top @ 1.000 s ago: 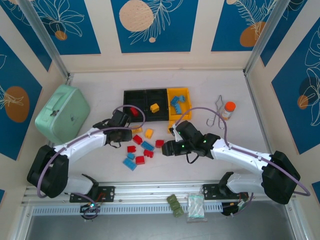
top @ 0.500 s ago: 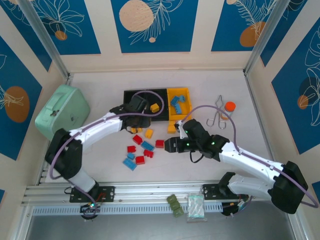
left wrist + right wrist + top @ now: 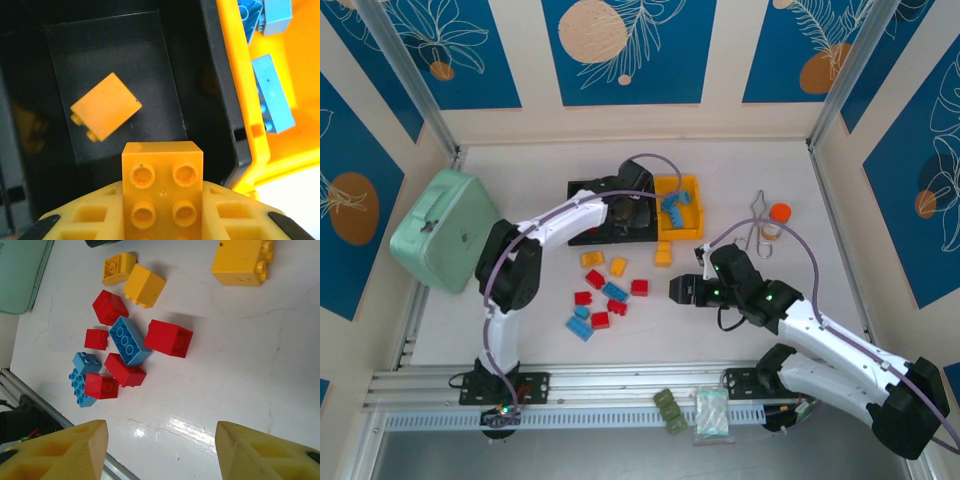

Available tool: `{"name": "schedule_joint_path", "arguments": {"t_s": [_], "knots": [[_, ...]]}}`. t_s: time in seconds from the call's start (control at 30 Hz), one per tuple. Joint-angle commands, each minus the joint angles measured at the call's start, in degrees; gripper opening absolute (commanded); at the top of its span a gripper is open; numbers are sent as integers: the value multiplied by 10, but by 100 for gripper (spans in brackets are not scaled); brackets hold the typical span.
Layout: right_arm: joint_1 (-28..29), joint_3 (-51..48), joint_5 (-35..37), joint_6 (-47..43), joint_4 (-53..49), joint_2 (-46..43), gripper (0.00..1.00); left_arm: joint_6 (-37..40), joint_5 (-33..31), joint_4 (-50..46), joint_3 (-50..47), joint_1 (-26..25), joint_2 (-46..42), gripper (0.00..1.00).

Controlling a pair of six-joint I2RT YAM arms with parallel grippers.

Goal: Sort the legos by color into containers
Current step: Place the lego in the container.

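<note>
Well, my left pincer is clenched on a yellow brick, studs up toward the wrist camera. It hangs over the middle black bin, where a second yellow piece lies tilted on the floor. My worry is the spot: the held brick sits toward the wall shared with the yellow bin, and that one holds blue bricks. If I let go here, I judge it could clip that wall and tip over among the blues. It could also land on the piece below and hop out.

My right pincer is released, jaws spread wide above the bare table. The loose legos lie just ahead of it, red, blue and yellow. Several of them touch. Coming down on one, a finger may shove its neighbour aside, or I may pinch two colours at once and carry the wrong one along
</note>
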Motion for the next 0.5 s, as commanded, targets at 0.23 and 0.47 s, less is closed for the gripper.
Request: {"name": "schedule_joint_path", "arguments": {"t_s": [0.23, 0.47], "knots": [[-17, -14, -3, 7, -26, -26, 59, 21, -22, -70, 105, 4, 87, 25], [-20, -14, -5, 9, -20, -22, 59, 25, -29, -75, 110, 3, 74, 45]]}}
